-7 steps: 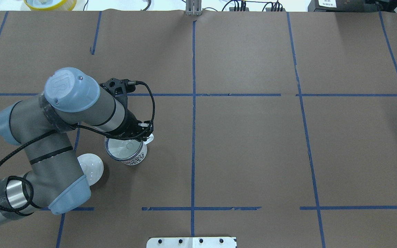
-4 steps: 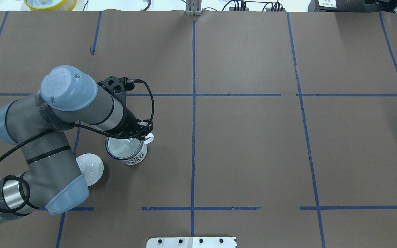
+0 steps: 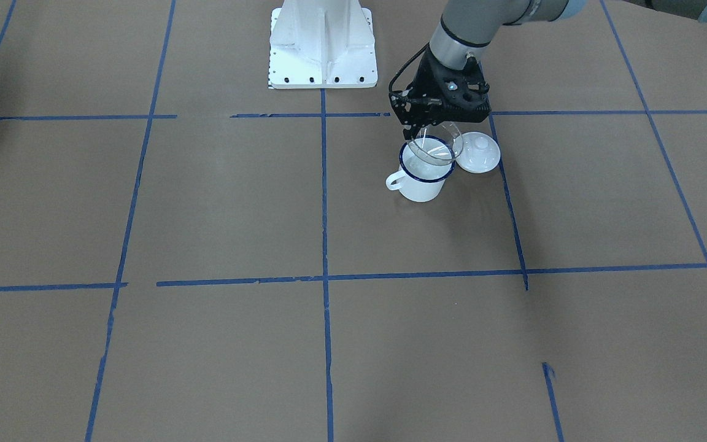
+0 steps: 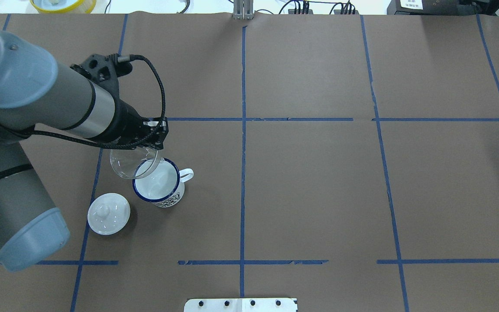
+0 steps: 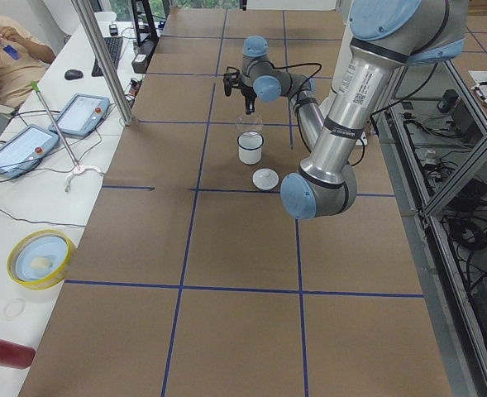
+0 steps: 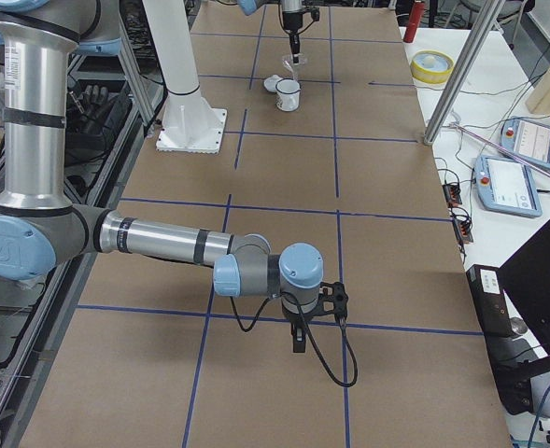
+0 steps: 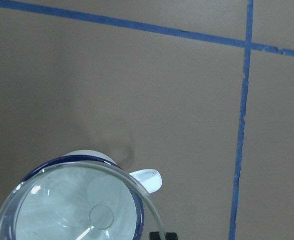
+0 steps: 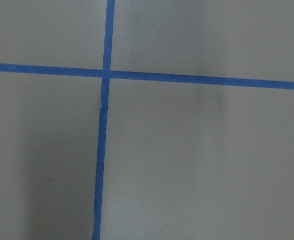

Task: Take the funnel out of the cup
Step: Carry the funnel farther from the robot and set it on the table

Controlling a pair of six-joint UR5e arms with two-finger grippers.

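Fingers of the left gripper (image 3: pixel 416 132) are clamped on the rim of the funnel (image 3: pixel 436 146), at the edge of the rim toward the robot's right. You will see the funnel held in the air, tilted, with its wide mouth upward. In the overhead view it sits (image 4: pixel 134 164) offset toward the robot's left and overlaps only the far left edge of the cup (image 4: pixel 159 186).

Check the left wrist view: the clear rim (image 7: pixel 82 205) lies over the blue rim of the cup, and the spout appears as a small circle within the cup's mouth. From these views you cannot tell whether the spout tip is fully above the rim.

The cup stands upright on the table (image 4: pixel 310 182), which is covered in brown paper with a grid of blue tape. Its handle (image 4: pixel 186 174) points toward the robot's right. A dark printed pattern shows on the side facing the robot.

A white knobbed lid (image 4: pixel 108 213) lies on the table just beside the cup, on the robot's left side of it.

The right gripper (image 6: pixel 298 338) hangs well above the table, well apart from the cup. You cannot tell whether its fingers are apart or together; its wrist view shows only paper and crossing tape lines.
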